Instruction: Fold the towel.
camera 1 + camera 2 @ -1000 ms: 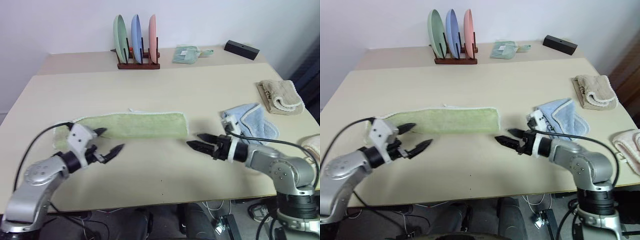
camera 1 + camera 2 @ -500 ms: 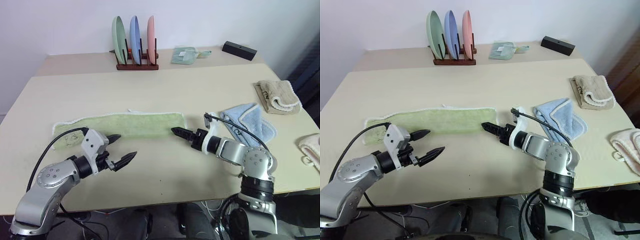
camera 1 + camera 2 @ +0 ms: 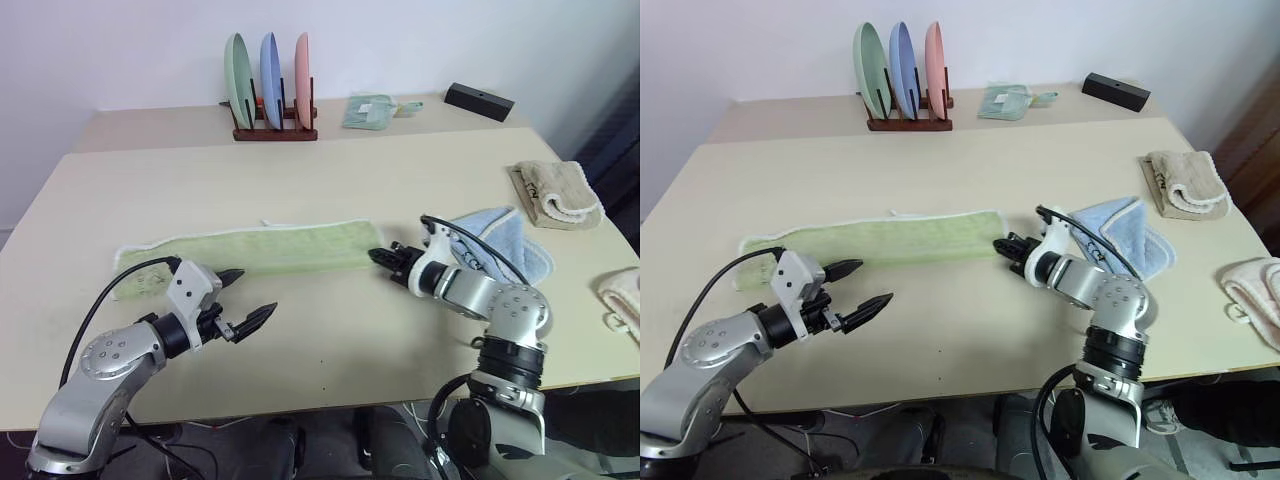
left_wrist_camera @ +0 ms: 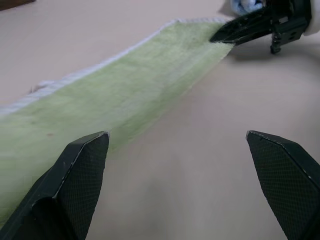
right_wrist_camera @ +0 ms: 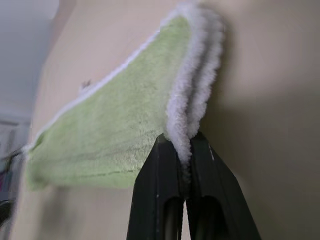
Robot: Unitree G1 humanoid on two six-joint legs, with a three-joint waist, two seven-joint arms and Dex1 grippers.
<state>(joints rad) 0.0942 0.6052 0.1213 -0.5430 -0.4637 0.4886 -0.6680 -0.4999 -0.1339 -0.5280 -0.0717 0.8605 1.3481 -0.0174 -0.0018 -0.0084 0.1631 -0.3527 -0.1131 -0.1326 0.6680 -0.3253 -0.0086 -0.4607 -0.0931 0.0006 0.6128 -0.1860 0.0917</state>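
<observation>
Towel [image 3: 250,249], light green with white edging, lay as a long narrow folded strip across the middle of the tabletop [image 3: 300,170], running left to right. Its right end was pinched at the white hem, both layers caught between the fingers [image 5: 160,195] of the right claw [image 3: 384,259], which was clenched on it low over the surface. Left end of the strip sat near the left arm.

Left claw [image 3: 248,299] hung just in front of the strip, fingers spread wide, grasping nothing, apart from the cloth.

Just beyond the right claw, a light blue towel [image 3: 500,243] lay crumpled. Farther right, a beige towel [image 3: 560,190] rested folded near the tabletop's edge, and another pale cloth [image 3: 622,293] showed at the right border.

At the back, a wooden rack [image 3: 274,128] held three upright plates: green, blue, pink. Beside it a small green dustpan, then a black box [image 3: 480,100].
</observation>
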